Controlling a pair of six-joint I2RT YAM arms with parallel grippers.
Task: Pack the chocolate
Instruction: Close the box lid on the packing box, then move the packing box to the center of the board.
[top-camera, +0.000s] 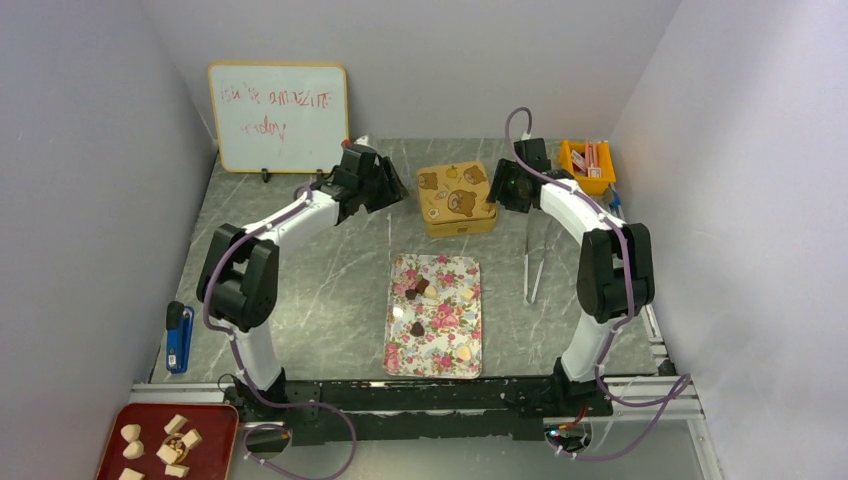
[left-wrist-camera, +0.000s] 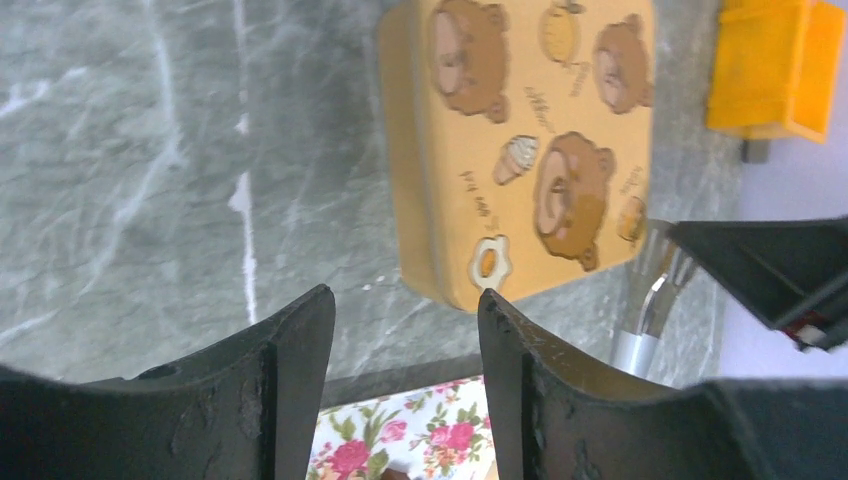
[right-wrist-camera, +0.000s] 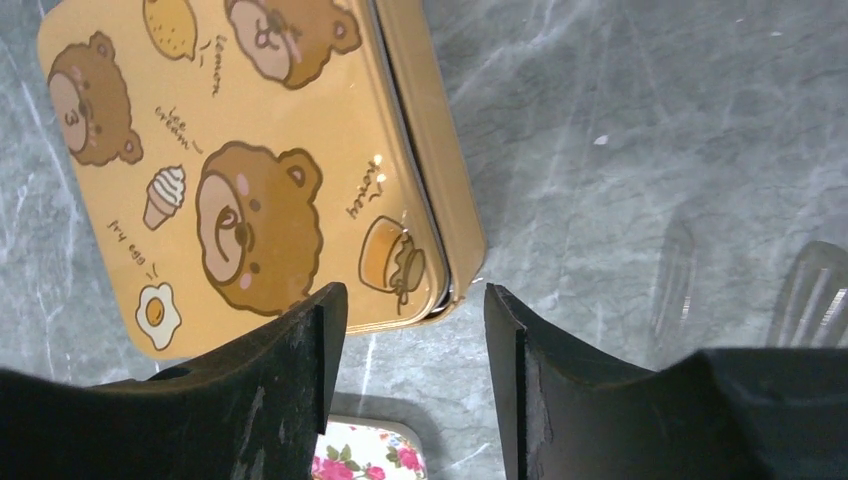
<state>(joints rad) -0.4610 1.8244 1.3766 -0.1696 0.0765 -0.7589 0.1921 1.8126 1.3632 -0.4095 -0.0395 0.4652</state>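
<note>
The chocolate (top-camera: 417, 290), small dark and cream pieces, lies scattered on a floral tray (top-camera: 405, 355) in the middle of the table. Behind the tray stands a closed yellow tin with bear pictures (top-camera: 456, 198). My left gripper (top-camera: 392, 187) hovers just left of the tin, open and empty. My right gripper (top-camera: 502, 187) hovers just right of it, also open and empty. In the left wrist view the tin (left-wrist-camera: 530, 140) lies beyond the gripper (left-wrist-camera: 405, 310), with the tray (left-wrist-camera: 400, 430) below. In the right wrist view the gripper (right-wrist-camera: 415, 300) is by the tin's corner (right-wrist-camera: 250, 170).
Metal tongs (top-camera: 535, 265) lie right of the tray. An orange bin (top-camera: 588, 165) stands at the back right and a whiteboard (top-camera: 278, 117) at the back left. A blue tool (top-camera: 178, 338) lies at the left edge. A red tray (top-camera: 205, 430) with beige chunks sits front left.
</note>
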